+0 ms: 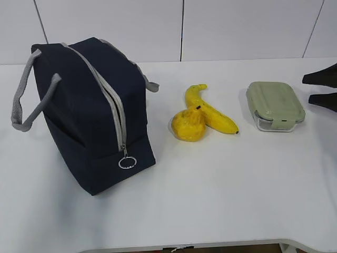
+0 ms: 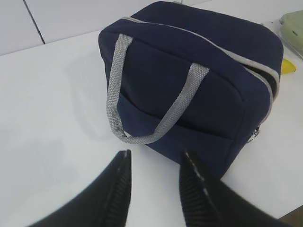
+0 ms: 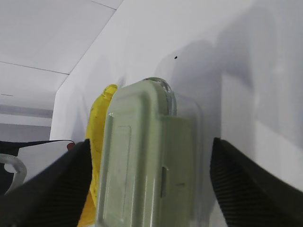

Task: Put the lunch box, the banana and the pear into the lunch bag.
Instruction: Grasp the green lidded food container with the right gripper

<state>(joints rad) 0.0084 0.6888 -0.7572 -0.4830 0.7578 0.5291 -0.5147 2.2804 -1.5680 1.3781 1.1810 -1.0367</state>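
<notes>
White table (image 1: 210,200), all 4 task items on it. Lunch bag (image 1: 89,113) stands on left side, navy, grey handles, zipper looks shut along top edge w/ ring pull (image 1: 127,162) hanging at the near end. Pear (image 1: 188,125) sits mid-table, right of the bag, touching the banana (image 1: 210,112), which lies just behind/right of it, dark tip pointing toward the lunch box (image 1: 275,105). Lunch box is further right, apart from the banana, green lid on, clear base, flat on table.

Right pincer (image 1: 320,88) comes in from right edge of ext. view, jaws wide, just beside the box. In right wrist view the 2 fingers (image 3: 246,184) stand either side of the box lid, gaps visible on both sides, not gripping. Banana shows past the box in that view.

Left pincer (image 2: 154,163) is out of ext. view; left wrist view shows it above bare table near the bag's handle side, jaws part open, narrow gap, nothing between them. Bag handle (image 2: 156,106) is just ahead of fingertips, not touched.
</notes>
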